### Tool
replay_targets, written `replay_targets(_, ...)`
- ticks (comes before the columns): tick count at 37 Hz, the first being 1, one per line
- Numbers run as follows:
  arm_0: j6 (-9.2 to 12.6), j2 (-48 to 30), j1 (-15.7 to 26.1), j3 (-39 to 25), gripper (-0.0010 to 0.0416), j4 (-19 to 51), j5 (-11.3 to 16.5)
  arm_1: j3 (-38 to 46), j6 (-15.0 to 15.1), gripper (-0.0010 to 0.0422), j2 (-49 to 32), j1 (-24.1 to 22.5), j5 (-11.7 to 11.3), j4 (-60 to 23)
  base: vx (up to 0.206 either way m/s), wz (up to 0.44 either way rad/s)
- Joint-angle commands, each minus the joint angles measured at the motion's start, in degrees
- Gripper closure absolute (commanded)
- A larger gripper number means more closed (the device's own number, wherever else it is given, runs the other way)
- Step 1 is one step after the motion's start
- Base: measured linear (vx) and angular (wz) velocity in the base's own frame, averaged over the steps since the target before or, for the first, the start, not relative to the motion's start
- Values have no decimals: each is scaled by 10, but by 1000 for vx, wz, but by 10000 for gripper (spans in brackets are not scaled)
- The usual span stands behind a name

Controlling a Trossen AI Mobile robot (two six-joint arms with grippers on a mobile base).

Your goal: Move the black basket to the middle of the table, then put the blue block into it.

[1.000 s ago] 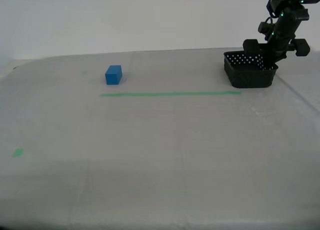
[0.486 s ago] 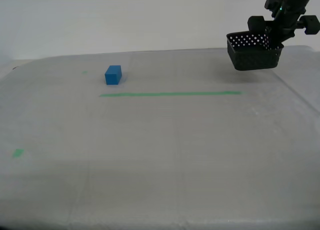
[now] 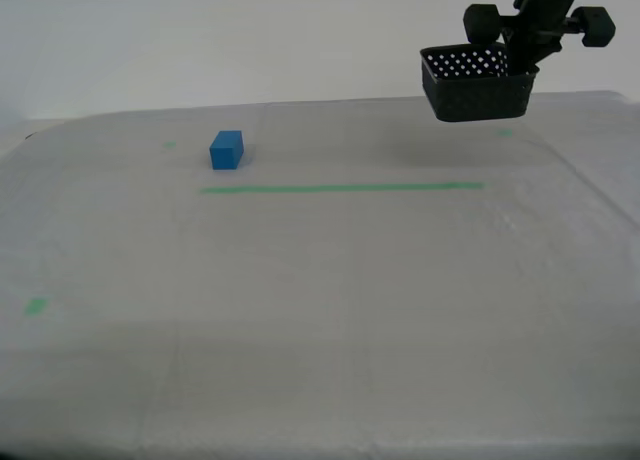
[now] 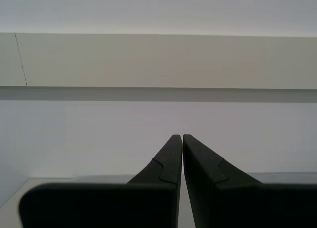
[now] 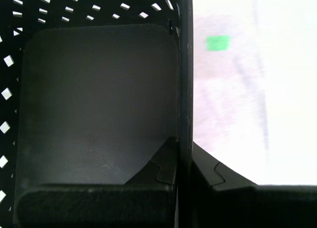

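Observation:
The black basket [image 3: 473,83] hangs in the air above the table [image 3: 320,280] at the exterior view's far right. My first gripper [image 3: 522,62] is shut on its side wall. The first wrist view shows the basket's empty inside [image 5: 96,104] with one finger on each side of the wall [image 5: 184,89]. The blue block [image 3: 227,150] sits on the table at the back left, just behind the long green tape line [image 3: 340,188]. My second gripper [image 4: 182,153] is shut and empty, facing a pale wall; it does not show in the exterior view.
A small green tape bit [image 3: 36,305] lies near the table's left edge, another [image 3: 505,132] sits below the basket and shows in the first wrist view [image 5: 218,42]. A white wall stands behind the table.
My first gripper has lifted the basket off the table and carried it up and towards the exterior view's left. The blue block has not moved.

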State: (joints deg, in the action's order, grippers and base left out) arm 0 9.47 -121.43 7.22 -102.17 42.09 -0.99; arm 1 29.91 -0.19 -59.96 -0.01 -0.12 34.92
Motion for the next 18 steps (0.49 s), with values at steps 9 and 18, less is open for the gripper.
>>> replay_targets(9,55,11,77,0,406,13,-25,1,2,412,0,0,0,3,0,0)
replay_targets(18,109,13,132,0,406,30,-26,1,2,412,0,0,0,3,0,0)
